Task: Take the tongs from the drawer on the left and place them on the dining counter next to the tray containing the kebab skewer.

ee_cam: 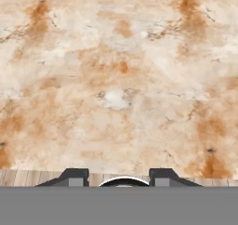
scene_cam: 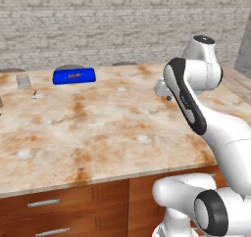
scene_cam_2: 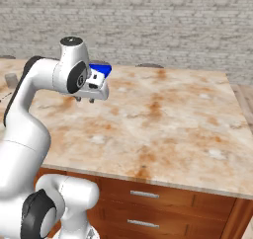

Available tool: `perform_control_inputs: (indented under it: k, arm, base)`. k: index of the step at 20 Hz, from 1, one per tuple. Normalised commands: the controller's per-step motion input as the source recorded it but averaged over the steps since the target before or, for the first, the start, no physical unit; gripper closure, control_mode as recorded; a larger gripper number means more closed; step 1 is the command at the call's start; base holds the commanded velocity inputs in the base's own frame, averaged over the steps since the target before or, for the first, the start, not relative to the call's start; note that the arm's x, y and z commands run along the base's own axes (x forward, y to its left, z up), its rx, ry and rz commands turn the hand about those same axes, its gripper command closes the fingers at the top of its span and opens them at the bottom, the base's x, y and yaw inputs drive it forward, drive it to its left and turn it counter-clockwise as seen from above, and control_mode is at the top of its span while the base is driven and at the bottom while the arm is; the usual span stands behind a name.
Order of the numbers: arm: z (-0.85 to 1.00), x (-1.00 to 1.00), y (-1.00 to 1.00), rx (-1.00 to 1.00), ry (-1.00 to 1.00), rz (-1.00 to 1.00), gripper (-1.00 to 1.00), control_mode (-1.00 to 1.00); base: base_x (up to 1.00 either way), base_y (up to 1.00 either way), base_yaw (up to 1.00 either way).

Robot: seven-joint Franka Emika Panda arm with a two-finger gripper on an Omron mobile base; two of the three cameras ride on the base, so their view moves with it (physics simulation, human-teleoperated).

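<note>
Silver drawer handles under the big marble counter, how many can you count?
2 in the left base view: upper silver bar handle and lower one, both at bottom left. The right base view also shows 2. The white robot arm may hide more.

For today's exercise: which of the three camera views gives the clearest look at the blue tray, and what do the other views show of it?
The left base view is best: the whole blue tray lies unobstructed at the far edge of the dining counter, with brownish bits inside. In the right base view, just one blue corner peeks past the arm. The hand view looks down at bare marble.
</note>
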Motion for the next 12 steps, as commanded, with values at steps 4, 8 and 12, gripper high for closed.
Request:
perform_control_inputs:
  k: [4, 8, 12]
  arm:
    - [-0.03, -0.05, 0.00, 0.00, -0.08, 0.00, -1.00, -1.00]
    - [0.00, -0.28, 0.20, -0.05, -0.15, 0.02, -1.00, -1.00]
    - [0.00, -0.34, 0.28, -0.10, -0.23, 0.04, -1.00, -1.00]
  base:
    - [0.00, 0.00, 0.00]
    - [0.00, 0.00, 0.00]
    - [0.00, 0.00, 0.00]
